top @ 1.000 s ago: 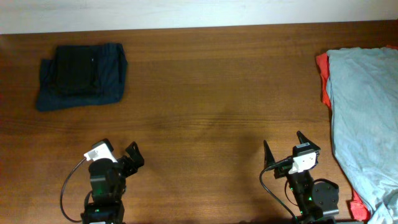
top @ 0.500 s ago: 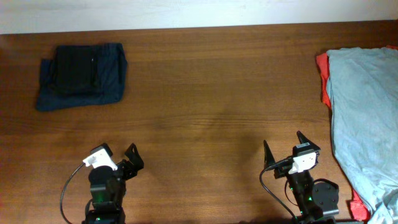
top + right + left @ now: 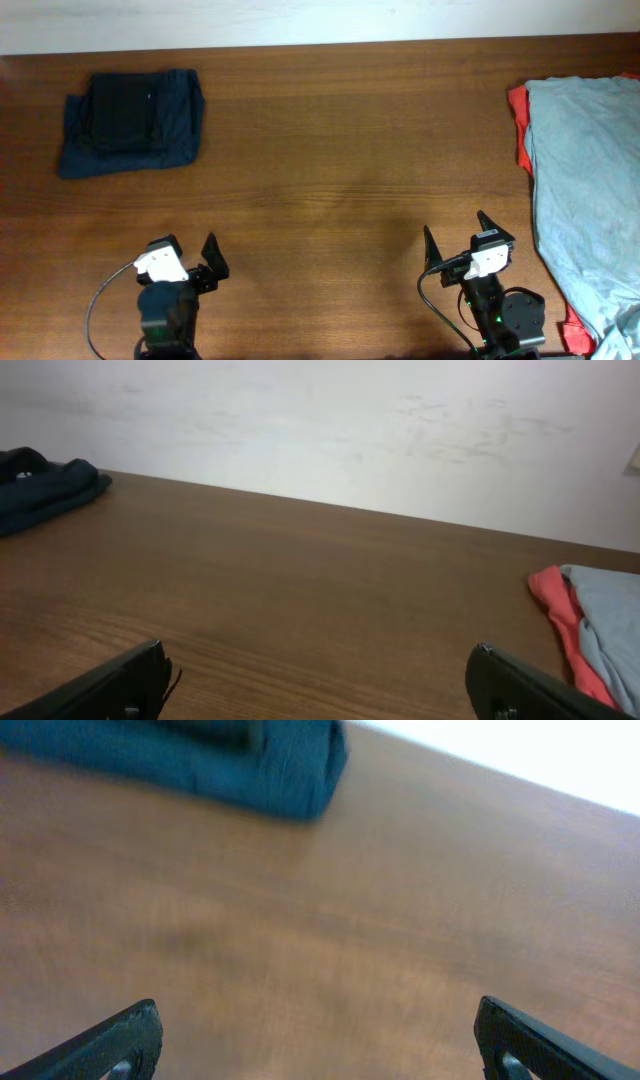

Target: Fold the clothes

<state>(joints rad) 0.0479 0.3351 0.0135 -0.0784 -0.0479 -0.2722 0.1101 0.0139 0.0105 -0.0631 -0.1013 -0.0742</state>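
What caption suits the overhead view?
Folded dark clothes at left; grey-blue garment over a red one at right.

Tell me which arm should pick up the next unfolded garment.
Probably right. The light grey-blue garment lies spread at the table's right edge, beside the right gripper, which is open. The left gripper sits across the table, nearer the folded navy pile.

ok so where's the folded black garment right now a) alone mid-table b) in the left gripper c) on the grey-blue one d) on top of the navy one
d, the black garment lies folded on the navy garment at the far left of the table.
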